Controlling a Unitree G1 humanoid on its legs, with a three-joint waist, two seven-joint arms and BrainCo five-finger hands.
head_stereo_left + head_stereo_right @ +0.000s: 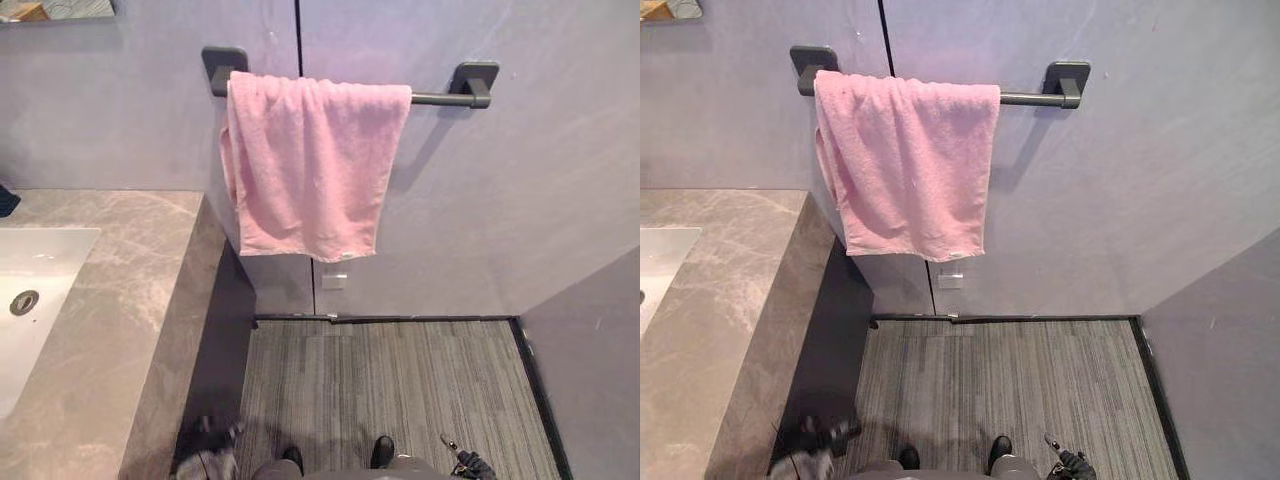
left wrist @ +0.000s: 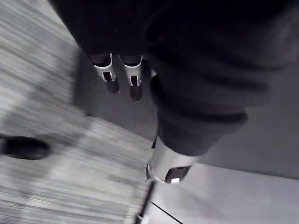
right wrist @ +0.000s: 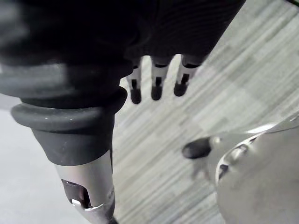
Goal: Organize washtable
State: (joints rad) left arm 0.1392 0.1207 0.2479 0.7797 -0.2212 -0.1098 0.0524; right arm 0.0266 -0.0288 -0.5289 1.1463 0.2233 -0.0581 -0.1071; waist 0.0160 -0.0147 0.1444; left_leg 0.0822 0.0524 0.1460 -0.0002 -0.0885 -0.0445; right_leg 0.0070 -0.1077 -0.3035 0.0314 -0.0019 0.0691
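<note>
left hand (image 2: 201, 79), right hand (image 3: 117, 37) hang low over floor (image 3: 224, 84), both uncurled

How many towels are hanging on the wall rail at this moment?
1: a pink towel draped over the left part of the dark wall rail, right of the stone counter.

Fluffy cloth towel (image 1: 305, 170), matt dark rail (image 1: 440, 98), seemingly polished stone counter (image 1: 120, 290).
</note>
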